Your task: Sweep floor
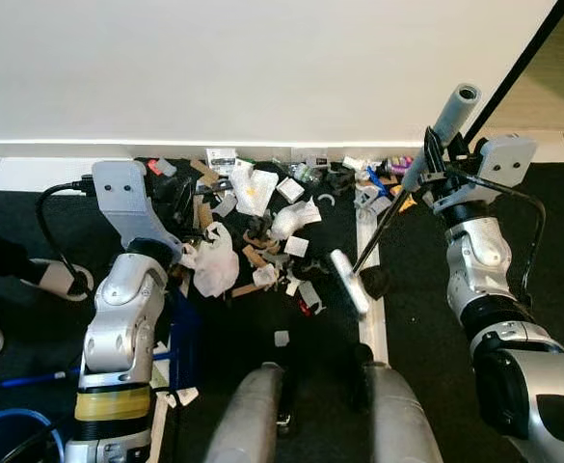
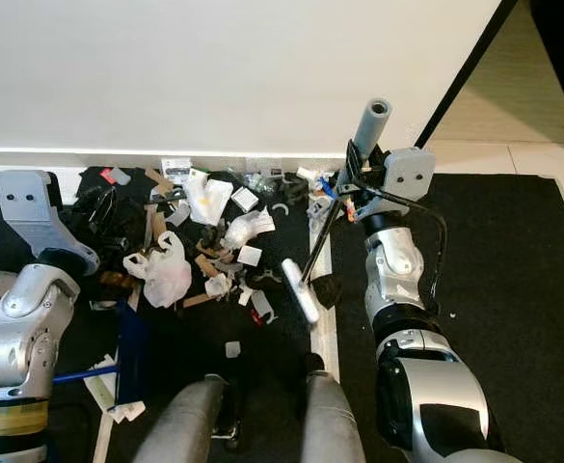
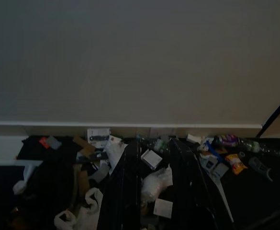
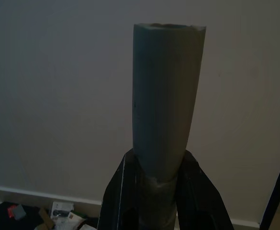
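1. Broom with a grey handle and a thin black stick: the right gripper has its two black fingers pinched around the handle. The stick slants down to the white brush head, which rests on the dark floor beside the mess.
2. The left gripper hangs over the rubbish with its two fingers spread apart and nothing between them.
3. The big pile of scraps, with paper, wrappers and brown card bits, lies against the white wall. A crumpled white plastic bag sits at its left side.
4. The job looks like it is only part done. The rubbish is bunched together, but none of it is picked up yet. A blue dustpan stands by the left arm, and no rubbish can be seen in it.
5. The left arm hides part of the dustpan and some of the pile. Both wrist views are dark, so the small bits are hard to tell apart.
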`<state>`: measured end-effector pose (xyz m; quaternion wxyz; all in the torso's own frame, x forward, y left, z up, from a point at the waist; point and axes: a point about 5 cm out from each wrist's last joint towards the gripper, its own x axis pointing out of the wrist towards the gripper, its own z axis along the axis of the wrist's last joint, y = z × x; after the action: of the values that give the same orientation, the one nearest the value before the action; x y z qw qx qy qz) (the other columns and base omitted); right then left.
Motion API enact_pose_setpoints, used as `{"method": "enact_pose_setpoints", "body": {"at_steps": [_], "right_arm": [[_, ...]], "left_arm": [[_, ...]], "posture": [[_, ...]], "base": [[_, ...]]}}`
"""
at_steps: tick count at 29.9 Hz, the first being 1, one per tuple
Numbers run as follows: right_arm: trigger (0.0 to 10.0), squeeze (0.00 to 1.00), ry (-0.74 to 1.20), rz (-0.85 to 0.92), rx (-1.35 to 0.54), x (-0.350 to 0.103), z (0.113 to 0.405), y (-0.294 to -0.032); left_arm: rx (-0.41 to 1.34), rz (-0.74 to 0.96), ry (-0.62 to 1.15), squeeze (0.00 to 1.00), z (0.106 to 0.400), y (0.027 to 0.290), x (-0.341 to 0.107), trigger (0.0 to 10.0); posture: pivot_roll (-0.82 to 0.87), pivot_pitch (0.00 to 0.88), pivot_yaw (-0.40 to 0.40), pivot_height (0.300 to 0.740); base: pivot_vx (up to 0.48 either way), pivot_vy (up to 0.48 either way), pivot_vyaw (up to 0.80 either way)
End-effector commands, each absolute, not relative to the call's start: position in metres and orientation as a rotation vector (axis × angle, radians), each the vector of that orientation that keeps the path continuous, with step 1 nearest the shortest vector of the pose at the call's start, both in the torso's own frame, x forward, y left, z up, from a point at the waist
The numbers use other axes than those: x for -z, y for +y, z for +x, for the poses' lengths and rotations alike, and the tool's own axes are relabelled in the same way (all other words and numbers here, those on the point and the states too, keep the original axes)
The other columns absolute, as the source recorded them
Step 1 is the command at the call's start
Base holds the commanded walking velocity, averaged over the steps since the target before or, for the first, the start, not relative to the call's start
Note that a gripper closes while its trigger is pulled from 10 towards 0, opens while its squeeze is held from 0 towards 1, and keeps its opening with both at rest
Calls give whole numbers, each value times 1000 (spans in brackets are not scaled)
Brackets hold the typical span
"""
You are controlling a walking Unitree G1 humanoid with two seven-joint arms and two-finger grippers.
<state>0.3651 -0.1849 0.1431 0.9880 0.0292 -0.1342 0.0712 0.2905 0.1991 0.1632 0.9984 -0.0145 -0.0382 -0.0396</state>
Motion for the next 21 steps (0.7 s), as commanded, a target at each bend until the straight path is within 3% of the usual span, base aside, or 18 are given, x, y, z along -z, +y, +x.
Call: {"method": "enact_pose_setpoints", "body": {"at_steps": [1, 21], "right_arm": [[10000, 0, -304, 17, -129, -147, 363, -190], [10000, 0, -229, 52, -26, -130, 359, -194]], "left_arm": [[90, -16, -69, 0, 291, 196, -159, 10000], [-45, 3, -30, 0, 301, 222, -146, 10000]], "posture": [[13, 164, 66, 740], [12, 120, 72, 740]], "base": [[0, 0, 0], [0, 0, 0]]}}
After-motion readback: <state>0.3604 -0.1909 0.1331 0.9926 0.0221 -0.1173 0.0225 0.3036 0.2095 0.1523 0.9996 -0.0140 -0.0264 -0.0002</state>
